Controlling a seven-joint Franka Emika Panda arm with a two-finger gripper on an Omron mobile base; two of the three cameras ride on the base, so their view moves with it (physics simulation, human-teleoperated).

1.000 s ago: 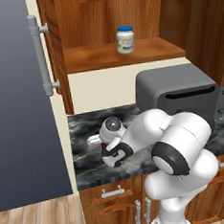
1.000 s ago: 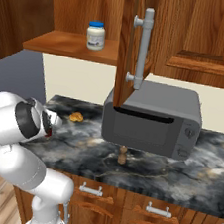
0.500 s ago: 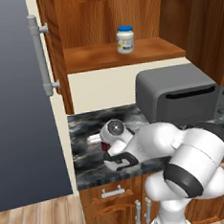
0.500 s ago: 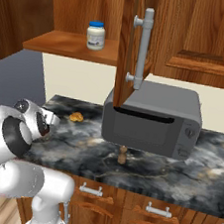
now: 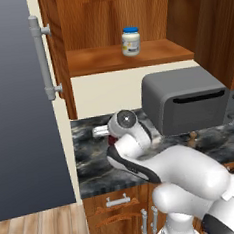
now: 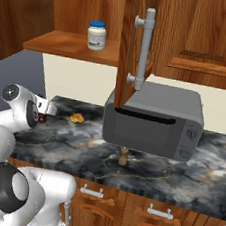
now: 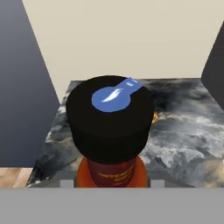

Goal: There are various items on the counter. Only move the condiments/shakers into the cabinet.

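I've got the white Franka arm folded low, its two-finger gripper (image 7: 112, 181) partly closed around the small dark-red black-capped sauce bottle (image 7: 111, 131).

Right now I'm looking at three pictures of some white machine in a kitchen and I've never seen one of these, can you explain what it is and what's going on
It is a white robot arm on a base that can drive, in a computer-drawn kitchen. Two pictures come from cameras on the base, behind the arm to its left and right. The third comes from a camera on the hand, looking along its claw.

The claw is closed around a dark-red sauce bottle with a black cap, seen close up in the hand picture. Whether the bottle rests on the counter or is lifted, I cannot tell.

On the dark stone counter lie an orange-tan food lump and a small brown shaker, in front of a grey toaster oven. A white jar with a blue lid already stands on the open cabinet's shelf.
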